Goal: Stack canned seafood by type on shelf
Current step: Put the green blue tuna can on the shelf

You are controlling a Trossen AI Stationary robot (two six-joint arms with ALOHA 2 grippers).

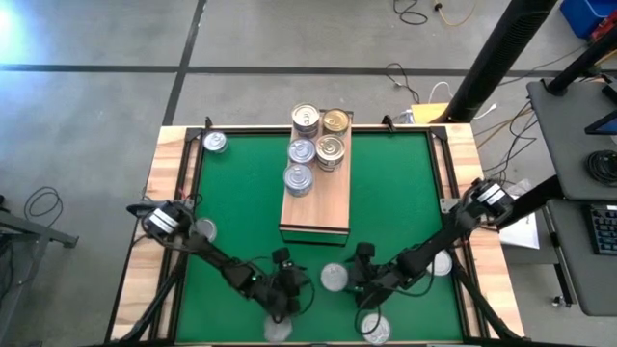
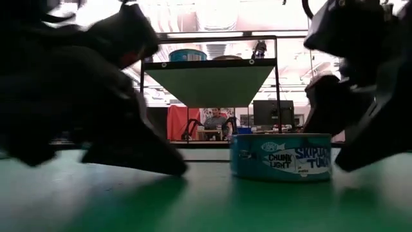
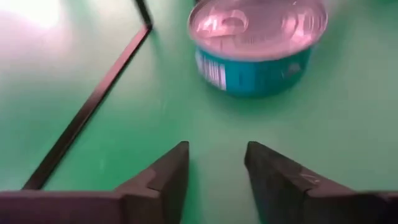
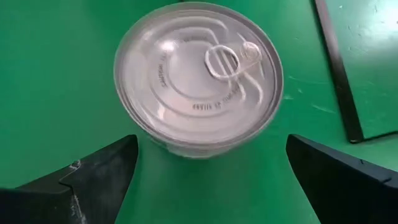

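A silver-topped tin with a teal label (image 1: 335, 278) stands on the green mat near the table's near edge, between my two grippers. It shows in the low view (image 2: 281, 156), the left wrist view (image 3: 256, 46) and the right wrist view (image 4: 199, 78). My right gripper (image 1: 355, 278) is wide open just to the tin's right, its fingers (image 4: 93, 168) short of the tin's sides. My left gripper (image 1: 305, 286) is slightly open (image 3: 217, 162), empty, a short way to the tin's left. The shelf (image 1: 318, 207) carries three silver-topped and two gold-topped tins (image 1: 330, 151) at its far end.
Loose tins stand on the mat at the far left (image 1: 214, 143), the left (image 1: 204, 229), the right (image 1: 442, 262) and by the near edge (image 1: 278, 330) (image 1: 376, 328). A thin dark bar (image 3: 93, 102) crosses the mat beside the grippers. The shelf's near third is bare.
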